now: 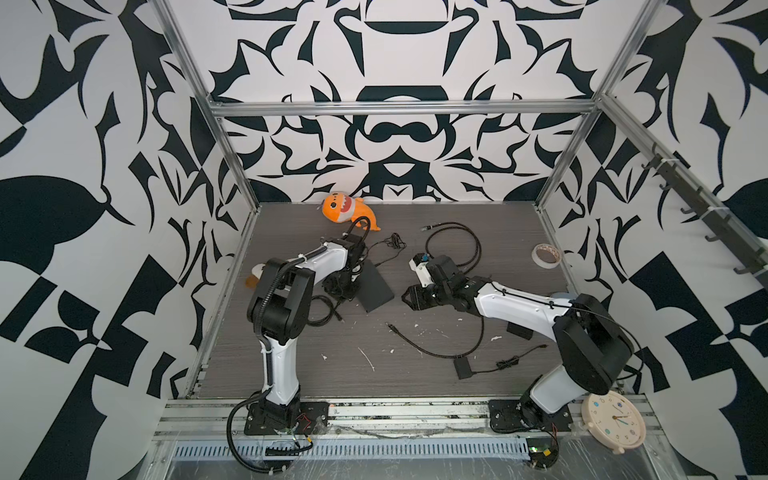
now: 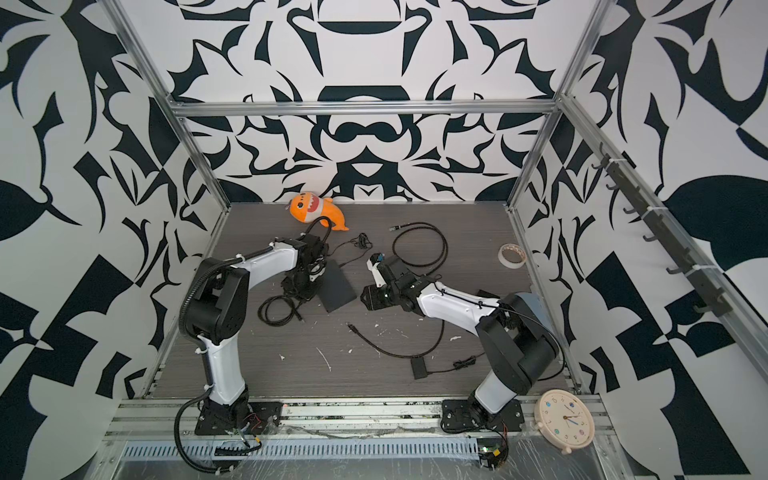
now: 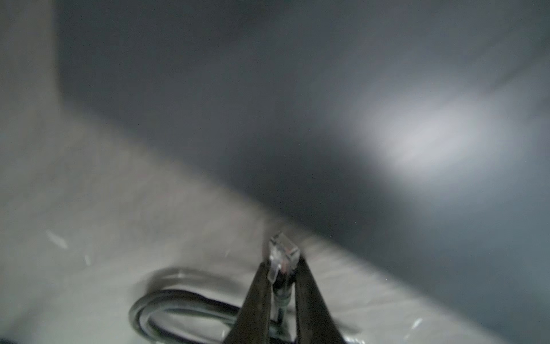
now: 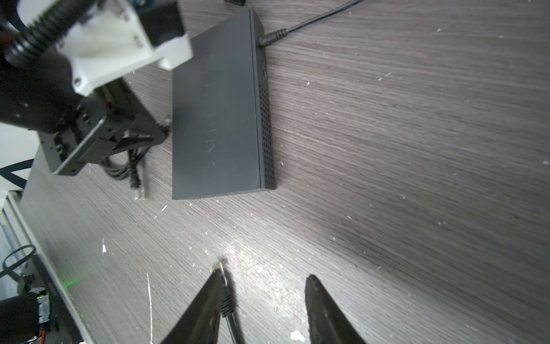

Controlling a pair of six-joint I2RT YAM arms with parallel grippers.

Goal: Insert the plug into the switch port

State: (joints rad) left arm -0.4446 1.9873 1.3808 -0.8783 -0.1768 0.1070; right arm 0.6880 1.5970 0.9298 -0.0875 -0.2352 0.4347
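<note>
The switch [image 4: 220, 110] is a flat black box lying on the table, seen in both top views [image 1: 374, 286] [image 2: 337, 286]. My left gripper [image 3: 282, 262] is shut on the clear plug [image 3: 284, 247], whose tip sticks out past the fingertips. The plug points at the switch's blurred dark body [image 3: 327, 119], very close to it. In a top view the left gripper [image 1: 345, 286] sits at the switch's left side. My right gripper [image 4: 265, 278] [image 1: 409, 297] is open above the table, right of the switch. A second cable's plug [image 4: 218, 266] lies on the table beside one of its fingers.
A third cable end [image 4: 139, 193] lies by the switch's near corner. A looped black cable [image 1: 453, 245], a tape roll [image 1: 545, 255] and an orange plush shark [image 1: 347, 212] are at the back. A power adapter [image 1: 464, 368] and a clock [image 1: 613, 419] are in front.
</note>
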